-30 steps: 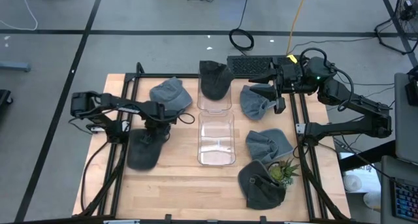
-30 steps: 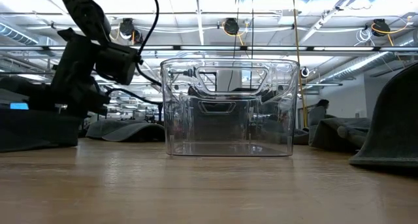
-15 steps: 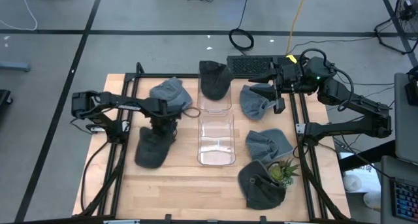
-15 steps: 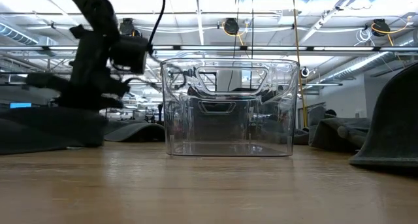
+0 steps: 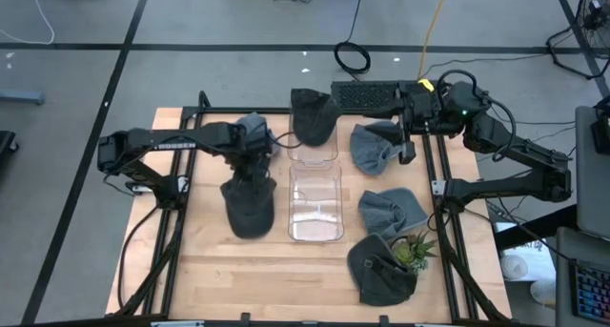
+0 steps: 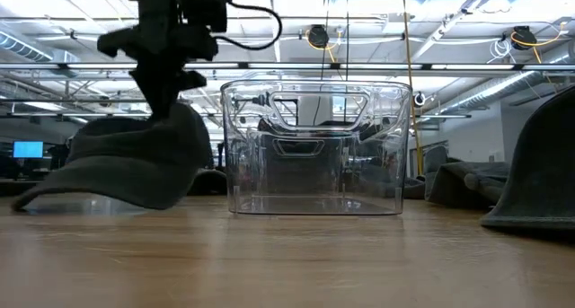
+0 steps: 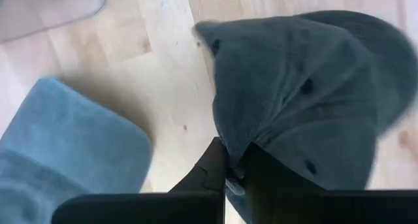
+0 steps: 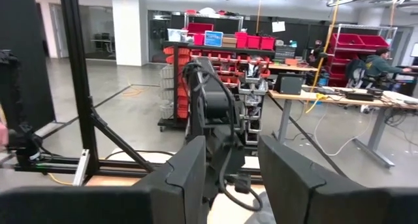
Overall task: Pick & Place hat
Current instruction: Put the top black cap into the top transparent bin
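Observation:
My left gripper (image 5: pixel 250 167) is shut on a dark grey cap (image 5: pixel 248 207) just left of the clear plastic bin (image 5: pixel 315 201). In the low view the gripper (image 6: pixel 167 82) stands above the cap (image 6: pixel 135 164), which hangs below it. The left wrist view shows the cap (image 7: pixel 300 100) past my shut fingers. My right gripper (image 8: pixel 232 178) is open and empty, waiting at the table's far right, over a grey hat (image 5: pixel 375 146). My left gripper pinches the cap's crown at its rim edge (image 7: pixel 240 152) between its two fingers, at the cap's far end. The fingers come from above, pointing down. The cap hangs tilted below them, brim end (image 6: pixel 31 200) lowest; whether that end touches the table I cannot tell.
A blue-grey hat (image 5: pixel 254 129) lies just beyond my left gripper, partly under the arm. A dark hat (image 5: pixel 315 117) lies at the bin's far end. Another blue-grey hat (image 5: pixel 391 211), a dark cap (image 5: pixel 379 272) and a small plant (image 5: pixel 413 251) are right of the bin.
My left gripper has risen and gone toward the table's right edge and the bin, carrying the dark grey cap. The cap has come up off the table, where it lay flat, and has swung round below the fingers.

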`<action>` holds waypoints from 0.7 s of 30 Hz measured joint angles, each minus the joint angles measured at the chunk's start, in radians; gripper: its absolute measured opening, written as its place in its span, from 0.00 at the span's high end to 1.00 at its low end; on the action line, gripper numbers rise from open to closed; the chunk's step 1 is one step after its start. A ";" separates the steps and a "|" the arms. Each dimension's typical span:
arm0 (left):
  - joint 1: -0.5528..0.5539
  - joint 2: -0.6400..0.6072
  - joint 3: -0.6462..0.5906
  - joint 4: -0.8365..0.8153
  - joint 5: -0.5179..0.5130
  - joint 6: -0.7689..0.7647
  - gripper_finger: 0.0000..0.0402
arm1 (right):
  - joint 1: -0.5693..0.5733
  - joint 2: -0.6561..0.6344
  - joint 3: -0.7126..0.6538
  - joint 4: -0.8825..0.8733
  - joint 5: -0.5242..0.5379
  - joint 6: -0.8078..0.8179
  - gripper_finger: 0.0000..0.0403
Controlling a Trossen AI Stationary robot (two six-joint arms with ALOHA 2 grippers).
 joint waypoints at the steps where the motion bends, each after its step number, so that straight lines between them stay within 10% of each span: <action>1: 0.000 0.000 0.017 -0.016 0.000 -0.002 0.94 | -0.005 0.000 0.000 0.000 0.000 -0.003 0.68; 21: -0.049 -0.001 0.420 -0.305 -0.068 -0.159 0.94 | -0.056 0.000 0.000 -0.002 0.000 -0.009 0.68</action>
